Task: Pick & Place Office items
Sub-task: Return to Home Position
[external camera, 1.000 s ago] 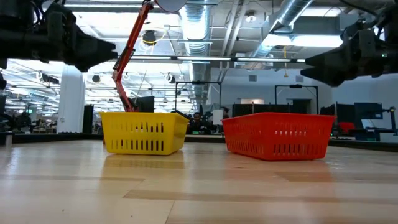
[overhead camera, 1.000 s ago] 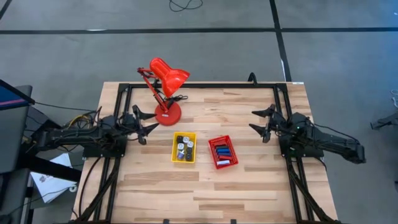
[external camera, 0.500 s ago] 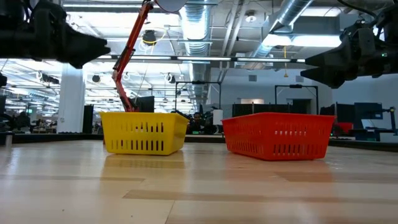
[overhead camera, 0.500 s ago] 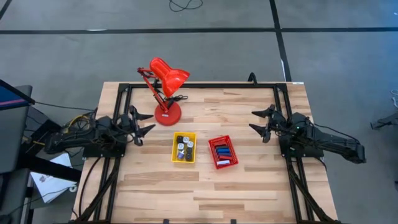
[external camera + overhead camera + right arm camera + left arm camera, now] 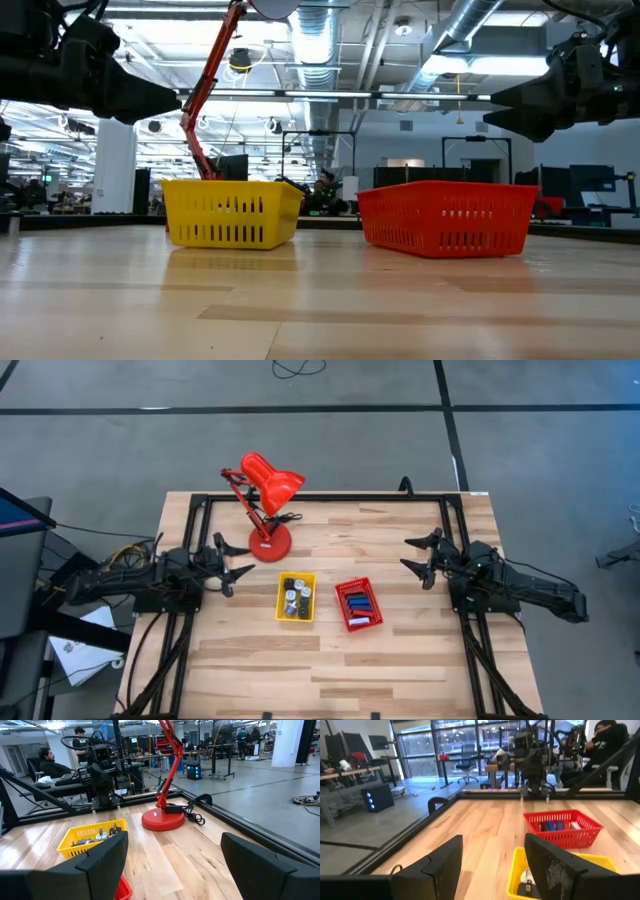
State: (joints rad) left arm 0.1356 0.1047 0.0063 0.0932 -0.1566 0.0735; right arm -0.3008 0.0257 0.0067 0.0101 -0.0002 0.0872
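Note:
The office items lie in two small trays at the table's middle. Black and silvery-white roundish bits (image 5: 295, 595) fill the yellow tray (image 5: 281, 600). Blue and red flat rectangles (image 5: 358, 603) lie in the red tray (image 5: 343, 615). My left gripper (image 5: 232, 563) hovers open to the left of the yellow tray, and its wrist view (image 5: 492, 850) shows nothing between the fingers. My right gripper (image 5: 420, 555) hovers open to the right of the red tray, and it too is empty in its wrist view (image 5: 175, 842).
A big red desk lamp (image 5: 268, 510) stands by its round base (image 5: 271, 541) on the far side, just beyond the yellow tray, with a dark cable (image 5: 192, 816) beside it. Black frame rails (image 5: 192, 560) run along the table's left, right and far edges. People sit beyond the table.
My left gripper drew back a little toward the table's left edge, then came forward again toward the yellow tray, staying open. The right arm and both trays kept still.

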